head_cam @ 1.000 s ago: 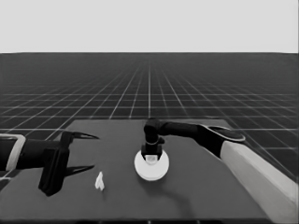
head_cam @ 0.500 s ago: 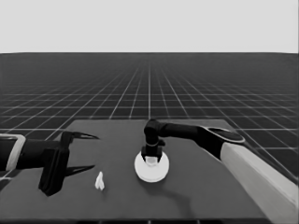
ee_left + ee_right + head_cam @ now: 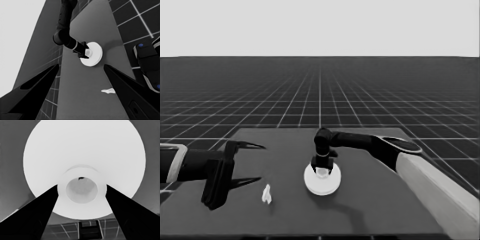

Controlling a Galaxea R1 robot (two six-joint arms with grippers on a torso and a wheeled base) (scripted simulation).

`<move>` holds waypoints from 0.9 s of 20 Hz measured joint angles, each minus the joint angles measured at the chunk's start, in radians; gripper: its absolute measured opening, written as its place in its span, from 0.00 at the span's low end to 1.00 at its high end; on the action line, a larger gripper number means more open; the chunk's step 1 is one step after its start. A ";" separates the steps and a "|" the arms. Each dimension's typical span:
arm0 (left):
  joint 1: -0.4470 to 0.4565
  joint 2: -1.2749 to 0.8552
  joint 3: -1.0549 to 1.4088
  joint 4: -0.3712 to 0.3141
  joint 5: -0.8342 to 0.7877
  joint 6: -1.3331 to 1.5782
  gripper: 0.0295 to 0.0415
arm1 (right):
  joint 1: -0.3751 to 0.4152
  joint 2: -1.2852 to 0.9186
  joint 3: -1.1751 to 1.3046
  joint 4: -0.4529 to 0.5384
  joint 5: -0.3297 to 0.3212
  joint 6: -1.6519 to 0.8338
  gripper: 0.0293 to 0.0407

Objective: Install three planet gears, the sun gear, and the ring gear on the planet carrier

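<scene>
The ring gear (image 3: 321, 187), the larger round part, lies flat near the table's middle, and its raised hub points up. My right gripper (image 3: 323, 169) comes straight down onto that hub. In the right wrist view the ring gear (image 3: 82, 150) fills the picture, and the right gripper (image 3: 82, 186) is shut on its hub, one finger against each side. The planet gears, the sun gear and the planet carrier are hidden. My left gripper (image 3: 256, 164) waits open over the table's left end, holding nothing.
A thin white piece (image 3: 266, 194) lies on the table left of the ring gear, near the left gripper's fingers, and also shows in the left wrist view (image 3: 108, 90). Dark machinery with blue lights (image 3: 147, 65) sits past the table's edge.
</scene>
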 joint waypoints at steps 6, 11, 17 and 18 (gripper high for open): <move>0.000 0.000 0.000 0.000 0.000 0.000 0.75 | 0.000 0.000 0.000 0.000 0.000 0.052 0.49; 0.000 0.000 0.000 0.000 0.000 0.000 0.75 | 0.000 0.000 0.000 0.000 0.000 0.096 0.49; 0.000 0.000 0.000 0.000 0.000 0.000 0.75 | 0.000 0.000 0.000 0.000 0.000 0.148 0.49; 0.000 0.000 0.000 0.000 0.000 0.000 0.75 | 0.000 0.000 0.000 0.000 0.000 0.157 0.49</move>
